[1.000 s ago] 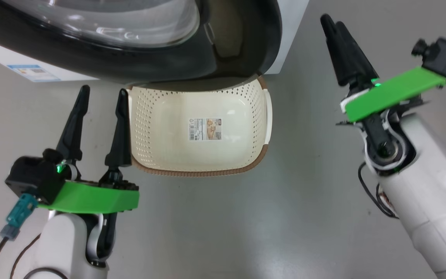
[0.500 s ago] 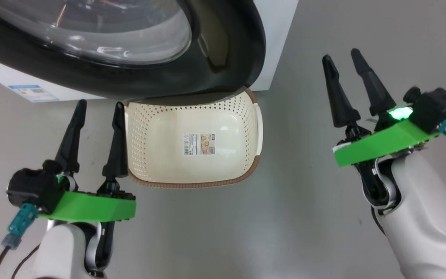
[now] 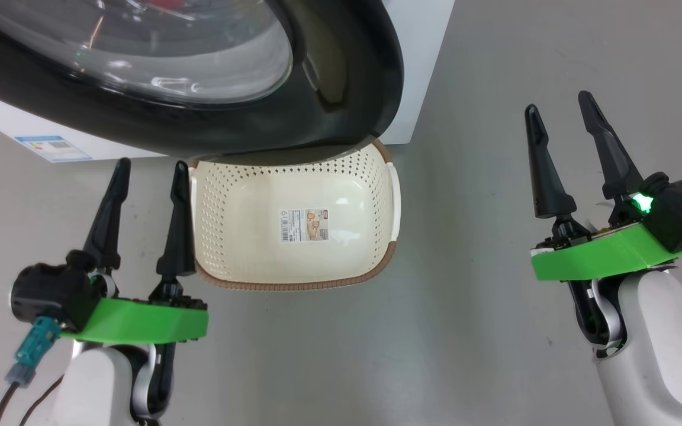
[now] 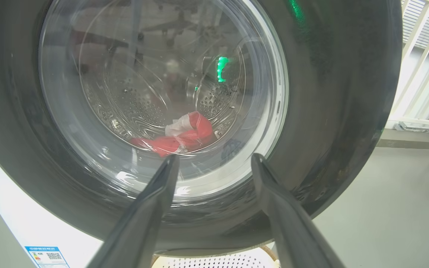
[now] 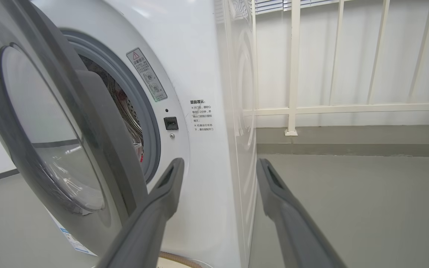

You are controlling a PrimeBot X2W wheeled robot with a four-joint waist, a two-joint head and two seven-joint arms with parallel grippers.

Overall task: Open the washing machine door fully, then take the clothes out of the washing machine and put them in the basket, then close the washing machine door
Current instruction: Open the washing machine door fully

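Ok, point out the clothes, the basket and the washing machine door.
the clothes [image 4: 184, 137]: left wrist view, red fabric behind the glass.
the basket [image 3: 293, 285]: head view, near brown rim.
the washing machine door [image 4: 333, 104]: left wrist view, black rim.

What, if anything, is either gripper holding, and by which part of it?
Nothing is held: the left gripper and the right gripper are both open and empty.

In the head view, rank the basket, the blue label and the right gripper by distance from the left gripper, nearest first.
From the left gripper:
1. basket, just to its right.
2. blue label, up-left, low on the washing machine.
3. right gripper, far right.
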